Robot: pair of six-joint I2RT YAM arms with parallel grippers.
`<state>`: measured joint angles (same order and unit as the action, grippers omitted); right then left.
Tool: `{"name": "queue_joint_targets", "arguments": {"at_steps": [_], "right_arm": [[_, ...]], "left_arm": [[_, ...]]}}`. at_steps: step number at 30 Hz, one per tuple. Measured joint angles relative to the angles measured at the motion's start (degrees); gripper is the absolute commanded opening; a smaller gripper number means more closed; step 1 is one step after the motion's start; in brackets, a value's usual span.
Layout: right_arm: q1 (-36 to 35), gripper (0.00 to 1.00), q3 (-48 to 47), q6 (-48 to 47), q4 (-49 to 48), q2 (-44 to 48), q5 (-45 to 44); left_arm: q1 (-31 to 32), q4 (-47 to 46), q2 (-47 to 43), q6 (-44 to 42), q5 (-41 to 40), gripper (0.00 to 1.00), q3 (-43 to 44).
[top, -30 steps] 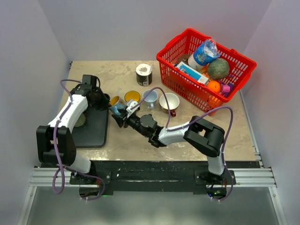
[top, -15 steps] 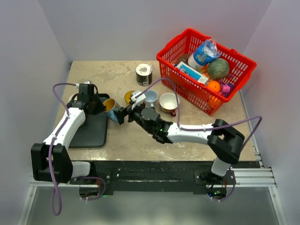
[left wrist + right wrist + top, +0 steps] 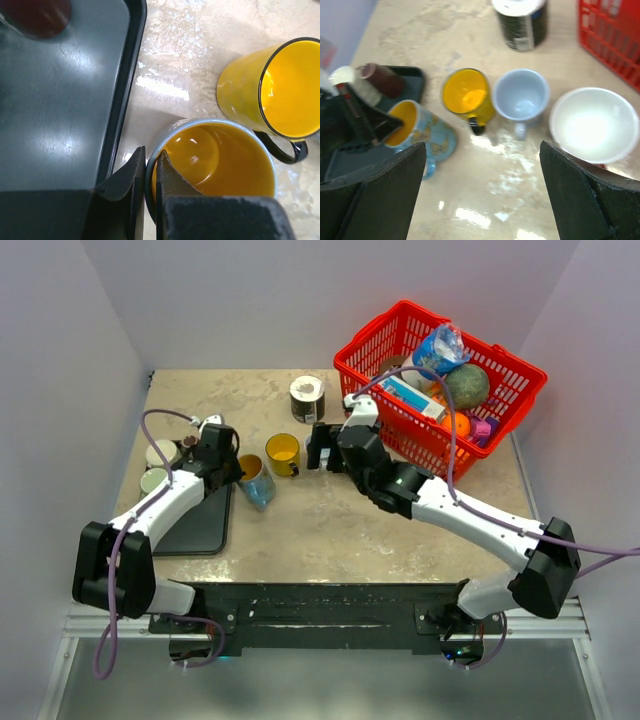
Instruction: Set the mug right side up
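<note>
Mug [image 3: 220, 165] tilted — rim pinched by left tool [image 3: 151, 154].

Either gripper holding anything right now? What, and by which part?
The left gripper pinches the blue mug by its rim, with one finger inside the wall and one outside. The right gripper is open and holds nothing.

Tilted blue mug [image 3: 424, 131], yellow mug [image 3: 467, 95], pale mug [image 3: 521, 95], white cup [image 3: 594, 125]
</note>
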<state>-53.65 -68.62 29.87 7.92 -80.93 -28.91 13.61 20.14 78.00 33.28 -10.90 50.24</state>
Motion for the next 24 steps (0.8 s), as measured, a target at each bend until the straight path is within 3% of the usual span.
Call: {"name": "queue_joint_targets", "arguments": {"at_steps": [4,13,19,21,23,24], "right_arm": [[3.45,0.99,-0.02,0.79,5.46,1.44,-0.13],[3.85,0.99,-0.31,-0.24,8.85,2.58,-0.13],[5.09,0.99,-4.15,-1.84,11.34,-1.62,0.26],[5.79,0.99,-4.98,-2.36,11.8,-2.78,1.07],[6.21,0.99,-5.33,-2.91,12.02,-3.3,1.77],[6.45,0.99,-5.4,-3.06,12.15,-3.34,2.08]], "left_arm": [[1.64,-0.66,1.84,-0.15,-4.66,0.0,1.01],[2.6,-7.37,4.63,-2.67,-11.52,0.01,0.87],[3.76,-10.45,5.88,-4.59,-13.55,0.31,0.87],[3.82,-11.43,6.01,-4.5,-13.66,0.48,0.9],[3.82,-12.07,6.01,-4.52,-13.92,0.59,1.03],[3.82,-12.26,6.01,-4.46,-13.99,0.69,1.14]]}}
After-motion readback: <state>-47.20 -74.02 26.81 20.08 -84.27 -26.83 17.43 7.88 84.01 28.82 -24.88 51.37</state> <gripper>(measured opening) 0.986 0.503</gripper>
